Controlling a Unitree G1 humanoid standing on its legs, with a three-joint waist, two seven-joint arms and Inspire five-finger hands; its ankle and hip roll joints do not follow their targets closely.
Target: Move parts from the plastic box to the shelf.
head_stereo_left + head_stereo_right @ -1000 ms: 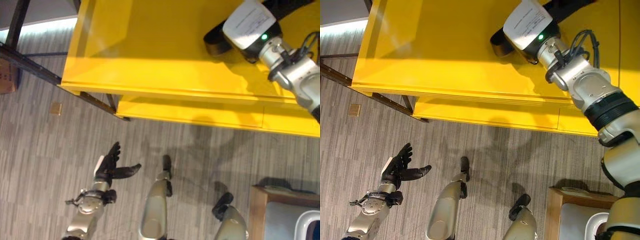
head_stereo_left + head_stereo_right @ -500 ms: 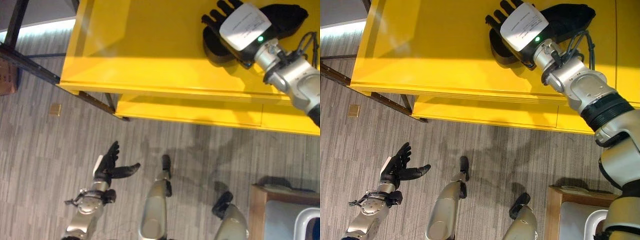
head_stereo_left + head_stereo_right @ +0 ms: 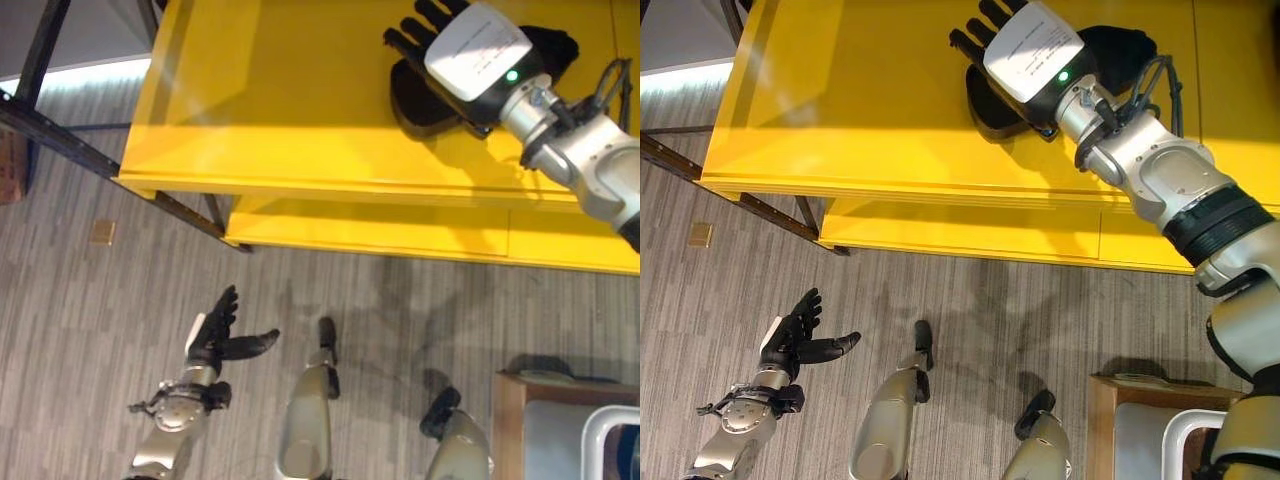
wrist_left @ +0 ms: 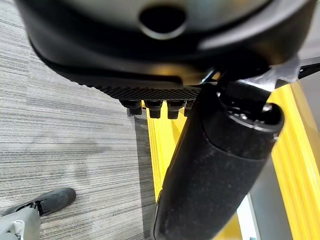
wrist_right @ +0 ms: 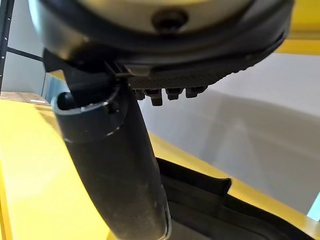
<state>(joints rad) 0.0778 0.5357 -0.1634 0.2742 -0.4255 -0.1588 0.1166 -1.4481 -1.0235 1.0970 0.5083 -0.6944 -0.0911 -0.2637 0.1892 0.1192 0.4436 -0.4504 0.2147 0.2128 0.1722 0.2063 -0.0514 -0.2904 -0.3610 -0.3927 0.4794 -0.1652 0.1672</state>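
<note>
Right robot hand (image 3: 455,45) spread over black part (image 3: 420,100) — shelf (image 3: 840,100).

A small brown square (image 3: 102,232) lies on the grey striped floor (image 3: 80,300). A wooden board (image 3: 1103,425) stands further off.

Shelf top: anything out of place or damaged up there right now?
Nothing stands out. The black part lies flat on the yellow shelf, well inside its front edge, under the open right hand. No damage visible.
</note>
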